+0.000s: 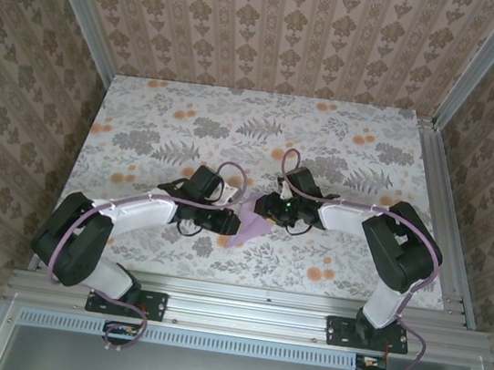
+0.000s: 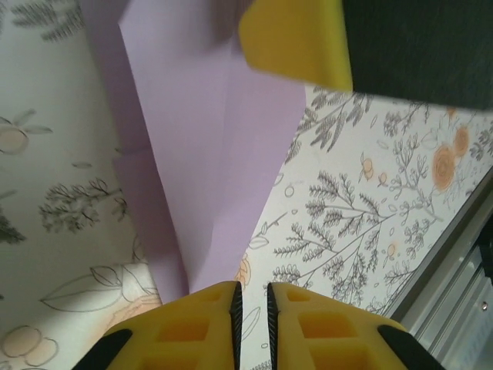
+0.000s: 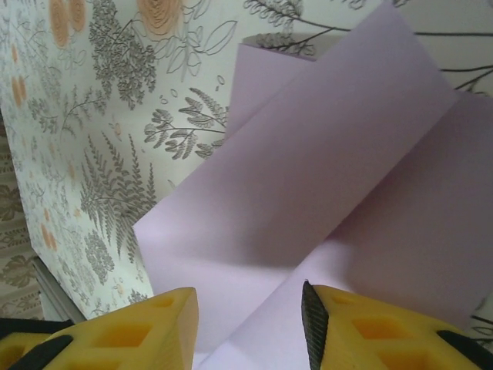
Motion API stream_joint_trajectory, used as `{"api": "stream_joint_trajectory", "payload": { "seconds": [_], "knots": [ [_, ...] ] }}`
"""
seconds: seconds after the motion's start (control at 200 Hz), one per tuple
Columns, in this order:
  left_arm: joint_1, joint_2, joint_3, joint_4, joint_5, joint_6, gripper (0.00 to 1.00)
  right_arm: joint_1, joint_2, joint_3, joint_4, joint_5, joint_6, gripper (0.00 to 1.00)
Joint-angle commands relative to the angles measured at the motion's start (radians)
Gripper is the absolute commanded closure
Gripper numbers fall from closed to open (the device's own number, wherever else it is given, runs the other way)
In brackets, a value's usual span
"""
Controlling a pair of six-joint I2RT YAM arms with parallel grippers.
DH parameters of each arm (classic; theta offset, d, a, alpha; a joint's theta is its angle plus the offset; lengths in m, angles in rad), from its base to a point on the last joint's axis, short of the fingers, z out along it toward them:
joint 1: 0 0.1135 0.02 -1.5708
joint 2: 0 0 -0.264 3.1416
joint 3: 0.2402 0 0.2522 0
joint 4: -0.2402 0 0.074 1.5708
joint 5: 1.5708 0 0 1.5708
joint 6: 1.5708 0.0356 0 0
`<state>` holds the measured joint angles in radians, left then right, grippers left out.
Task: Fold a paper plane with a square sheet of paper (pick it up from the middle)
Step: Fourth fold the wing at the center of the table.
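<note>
The lavender sheet of paper (image 1: 252, 227) lies on the floral tablecloth between both grippers, folded into overlapping flaps with creases. In the left wrist view the paper (image 2: 208, 154) tapers to a point just left of my left gripper (image 2: 252, 287). Its jaws stand a narrow slit apart, with only tablecloth between them. My right gripper (image 3: 248, 289) hovers open right over the paper (image 3: 323, 177), with nothing between its fingers. One of its yellow fingers (image 2: 296, 38) shows over the paper's far end. From above, the left gripper (image 1: 226, 222) and right gripper (image 1: 268, 209) nearly meet.
The floral tablecloth (image 1: 264, 132) covers the table. An aluminium rail (image 1: 249, 298) runs along the near edge, also seen as the rail (image 2: 454, 254) at lower right. Patterned walls (image 1: 24, 71) close in the left, back and right sides.
</note>
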<state>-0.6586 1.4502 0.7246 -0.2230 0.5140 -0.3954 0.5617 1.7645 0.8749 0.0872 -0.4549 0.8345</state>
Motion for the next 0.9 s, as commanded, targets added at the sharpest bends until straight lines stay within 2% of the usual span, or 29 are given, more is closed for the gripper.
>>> {"api": "stream_joint_trajectory", "payload": {
  "seconds": [0.0,0.22,0.525,0.895],
  "knots": [
    [0.02,0.004,0.02,-0.047,-0.006,0.027,0.81,0.012,0.015,-0.011,0.065,-0.028,0.049,0.56],
    [0.034,0.04,0.024,-0.02,0.009,0.033,0.79,0.033,0.034,0.015,0.004,-0.007,0.05,0.55],
    [0.056,0.083,0.023,0.044,0.053,0.027,0.72,0.037,-0.019,-0.016,-0.05,0.042,0.046,0.52],
    [0.067,0.145,0.039,0.117,0.11,0.008,0.73,0.038,0.002,-0.029,0.004,0.02,0.066,0.52]
  ]
}}
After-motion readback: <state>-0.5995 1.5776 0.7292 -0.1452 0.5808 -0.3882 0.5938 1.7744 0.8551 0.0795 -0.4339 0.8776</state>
